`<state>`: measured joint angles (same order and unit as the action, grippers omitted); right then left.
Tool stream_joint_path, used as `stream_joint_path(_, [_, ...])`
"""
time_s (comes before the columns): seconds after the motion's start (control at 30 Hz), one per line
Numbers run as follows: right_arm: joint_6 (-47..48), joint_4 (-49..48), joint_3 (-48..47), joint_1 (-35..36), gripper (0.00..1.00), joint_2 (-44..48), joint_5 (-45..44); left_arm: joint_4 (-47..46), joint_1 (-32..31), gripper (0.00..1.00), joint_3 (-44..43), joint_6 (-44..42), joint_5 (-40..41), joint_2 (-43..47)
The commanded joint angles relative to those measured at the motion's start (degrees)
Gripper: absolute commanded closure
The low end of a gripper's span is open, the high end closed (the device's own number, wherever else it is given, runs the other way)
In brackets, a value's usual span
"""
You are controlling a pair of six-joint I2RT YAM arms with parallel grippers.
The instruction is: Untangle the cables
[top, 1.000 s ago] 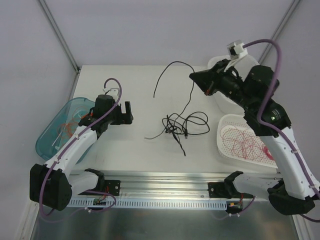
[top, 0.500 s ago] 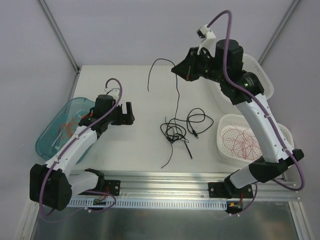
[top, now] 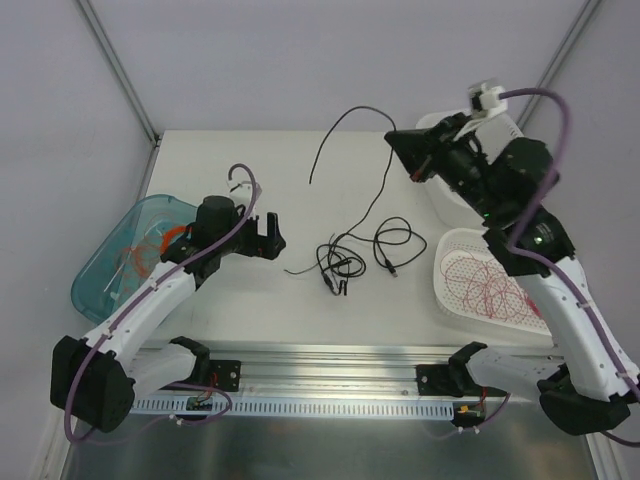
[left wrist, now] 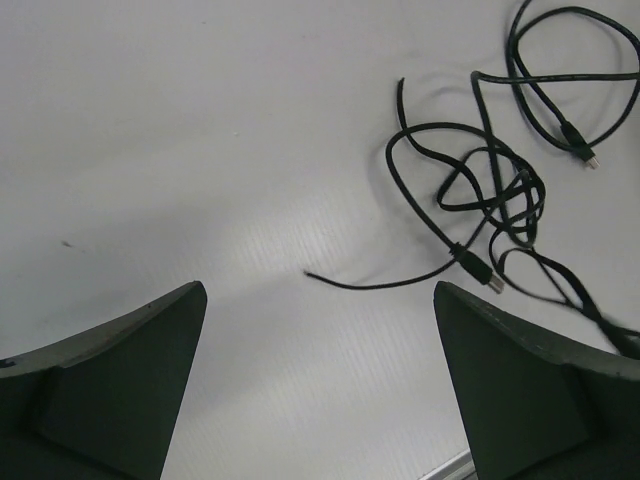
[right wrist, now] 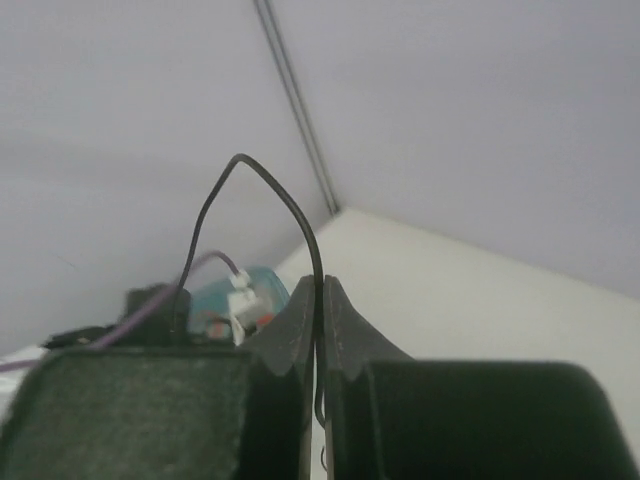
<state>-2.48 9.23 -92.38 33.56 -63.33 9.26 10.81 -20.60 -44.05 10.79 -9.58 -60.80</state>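
Black cables (top: pixel 375 205) strand pinched in right claw (top: pixel 392 138), left claw (top: pixel 270 232) gaping empty: pull higher unpinned and that knot (top: pixel 338 265) could cinch.

We've got black cables (top: pixel 345 262) on a plain white table (top: pixel 240 170), which shows faint ribbing up close. On the table's left edge is a see-through teal tub (top: pixel 95 285) with orange wire (top: pixel 150 245) in it. At the right edge is a white basket (top: pixel 440 270) dotted with tiny holes, red wire (top: pixel 490 285) inside. The left arm (top: pixel 150 300) and right arm (top: pixel 575 320) are white with black joints and purple hoses (top: pixel 545 100). The left gripper (top: pixel 268 230) and right gripper (top: pixel 392 138) are black, and the rail (top: pixel 330 365) along the near edge is silver.
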Motion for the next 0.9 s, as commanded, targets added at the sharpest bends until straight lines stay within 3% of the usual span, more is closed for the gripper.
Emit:
stream_joint_path(0.0, [1.3, 7.3, 10.2, -0.8, 0.99, -2.3, -7.8, -2.5, -3.7, 0.01, 0.5, 0.5, -0.6, -0.2])
stream_joint_path(0.13, [0.9, 10.6, 15.5, -1.2, 0.99, -1.5, -11.1, -2.8, -8.0, 0.01, 1.1, 10.6, 0.8, -2.1])
stream_joint_path(0.33, [-0.2, 16.3, 15.5, -1.3, 0.99, -2.4, -13.4, -7.7, -17.7, 0.01, 1.0, 23.6, 4.3, -8.3])
stream_joint_path(0.63, [0.5, 21.1, 11.9, -1.5, 0.99, -0.2, -11.5, -9.5, -25.8, 0.05, -6.0, 30.2, 9.2, -20.7])
stream_joint_path(0.73, [2.2, 22.9, 10.0, -1.6, 0.99, 1.4, -11.6, -9.4, -27.5, 0.21, -6.0, 30.8, 12.3, -22.3])
stream_joint_path(0.87, [4.8, 24.6, 10.0, -1.7, 0.98, 4.8, -14.8, -8.4, -27.5, 0.85, -4.9, 30.1, 17.3, -19.1])
